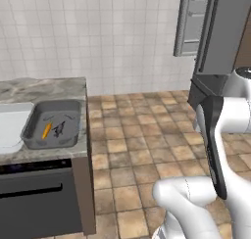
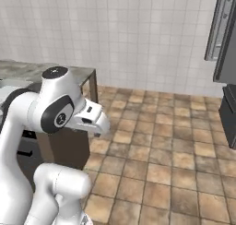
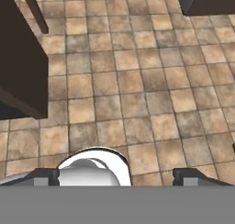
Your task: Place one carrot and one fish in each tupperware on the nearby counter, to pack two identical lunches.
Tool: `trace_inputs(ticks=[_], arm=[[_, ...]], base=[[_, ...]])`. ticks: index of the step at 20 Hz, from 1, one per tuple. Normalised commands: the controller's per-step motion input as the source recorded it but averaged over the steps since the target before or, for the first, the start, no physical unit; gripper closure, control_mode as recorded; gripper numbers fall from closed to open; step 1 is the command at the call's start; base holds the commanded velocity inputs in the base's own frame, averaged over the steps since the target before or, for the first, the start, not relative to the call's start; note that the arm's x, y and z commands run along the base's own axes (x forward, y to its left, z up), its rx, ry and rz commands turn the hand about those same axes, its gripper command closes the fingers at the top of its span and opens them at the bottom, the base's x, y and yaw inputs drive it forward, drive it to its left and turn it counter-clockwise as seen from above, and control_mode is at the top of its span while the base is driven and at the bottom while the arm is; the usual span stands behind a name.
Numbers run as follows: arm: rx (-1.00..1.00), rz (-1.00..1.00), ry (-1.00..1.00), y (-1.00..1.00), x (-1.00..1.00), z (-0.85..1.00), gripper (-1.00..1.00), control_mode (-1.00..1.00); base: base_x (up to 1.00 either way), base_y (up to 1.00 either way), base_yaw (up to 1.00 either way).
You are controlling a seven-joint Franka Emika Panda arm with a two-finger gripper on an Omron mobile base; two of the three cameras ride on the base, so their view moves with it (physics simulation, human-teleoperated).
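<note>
1. a dark grey shallow rectangular tupperware tray with rounded corners is seen in the left base view, set on the right end of a grey-veined marble counter, close to the counter's right edge.
2. a small orange tapered carrot is laid inside that tray, left of its middle, slanted.
3. a small blackish fish with a forked tail is laid just beside the carrot, on its right, in the same tray; whether the two touch cannot be told.
4. a pale grey-white shallow tray with a wide rim is set just left of the dark tray, cut by the picture's left edge; what it holds cannot be told.
5. a dark appliance front with a horizontal bar handle is placed under the counter.
6. the two-finger gripper is seen in the hand view, its dark finger tips set wide apart with nothing between them, so it is open and empty.
7. the gripper is pointed down at a brown stone-tiled floor, well apart from the trays and their contents; a dark brown cabinet side is seen at the left of that view.
8. in the right base view the white arm is bent in front of the counter end.
9. a white tiled wall is behind the counter.
</note>
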Motion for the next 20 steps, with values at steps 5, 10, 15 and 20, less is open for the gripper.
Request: trace_inputs(ticks=[5,10,15,20], arm=[[0.00,0.00,0.00,0.00,0.00,0.00,-1.00,1.00],[0.00,0.00,0.00,0.00,0.00,0.00,-1.00,1.00],[0.00,0.00,0.00,0.00,0.00,0.00,-1.00,1.00],[0.00,0.00,0.00,0.00,0.00,0.00,-1.00,1.00]], base=[[0.76,-0.91,-0.04],[1.00,-0.52,0.00],[1.00,-0.10,0.00],[1.00,0.00,0.00]])
